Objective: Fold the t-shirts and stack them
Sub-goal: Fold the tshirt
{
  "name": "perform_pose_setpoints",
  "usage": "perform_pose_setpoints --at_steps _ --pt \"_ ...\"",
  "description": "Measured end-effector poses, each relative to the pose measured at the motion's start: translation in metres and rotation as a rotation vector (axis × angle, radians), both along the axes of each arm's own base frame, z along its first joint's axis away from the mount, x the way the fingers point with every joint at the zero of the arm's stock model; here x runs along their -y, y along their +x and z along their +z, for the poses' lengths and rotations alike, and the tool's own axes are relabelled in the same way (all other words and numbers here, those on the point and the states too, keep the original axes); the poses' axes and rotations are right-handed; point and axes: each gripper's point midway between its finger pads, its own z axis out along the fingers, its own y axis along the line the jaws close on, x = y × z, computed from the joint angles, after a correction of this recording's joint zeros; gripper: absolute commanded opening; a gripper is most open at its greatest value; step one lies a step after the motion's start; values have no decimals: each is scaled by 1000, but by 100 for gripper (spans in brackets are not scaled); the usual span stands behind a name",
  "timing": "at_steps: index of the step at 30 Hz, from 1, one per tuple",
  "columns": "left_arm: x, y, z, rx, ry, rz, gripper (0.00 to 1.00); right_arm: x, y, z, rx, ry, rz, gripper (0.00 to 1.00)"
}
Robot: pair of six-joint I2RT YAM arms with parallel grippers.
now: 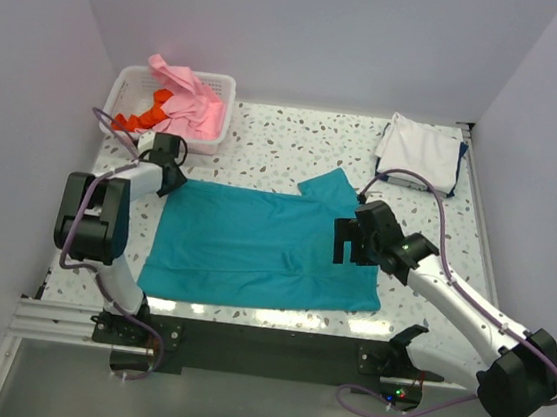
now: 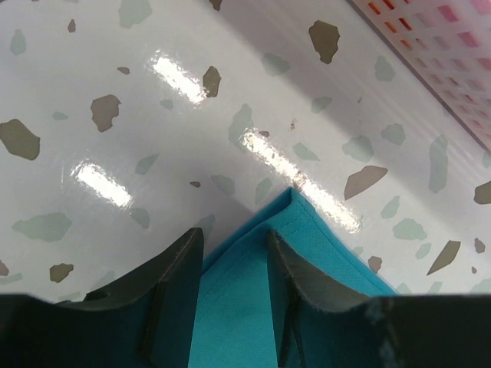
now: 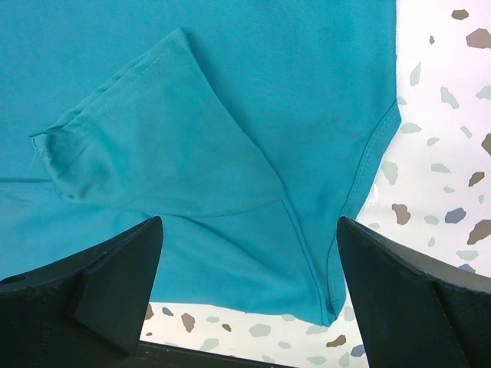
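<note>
A teal t-shirt (image 1: 264, 247) lies spread flat across the middle of the table, one sleeve pointing to the back right. My left gripper (image 1: 174, 171) is down at its back left corner. In the left wrist view that corner (image 2: 307, 230) lies between the fingers, and the left gripper (image 2: 234, 249) stands partly open with a gap still showing. My right gripper (image 1: 347, 242) hovers wide open over the shirt's right side. In the right wrist view, the right gripper (image 3: 249, 222) spans a folded-over sleeve (image 3: 153, 146) and the shirt's edge (image 3: 368, 153), gripping nothing.
A white slatted basket (image 1: 132, 81) at the back left holds a pink t-shirt (image 1: 190, 103) and an orange-red one (image 1: 138, 117). Its wall (image 2: 437, 46) is close beyond the left gripper. A folded white t-shirt (image 1: 421, 149) lies at the back right corner.
</note>
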Motion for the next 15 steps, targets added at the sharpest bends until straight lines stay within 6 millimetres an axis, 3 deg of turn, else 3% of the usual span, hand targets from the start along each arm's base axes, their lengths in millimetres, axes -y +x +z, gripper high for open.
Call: perform_pose_setpoints --at_steps 8,15 --pt "2 9 -2 7 -8 -11 35 1 -1 -5 -13 -9 0 99" --pt "4 13 -2 14 -15 -15 36 2 -3 -11 -31 -21 -1 99"
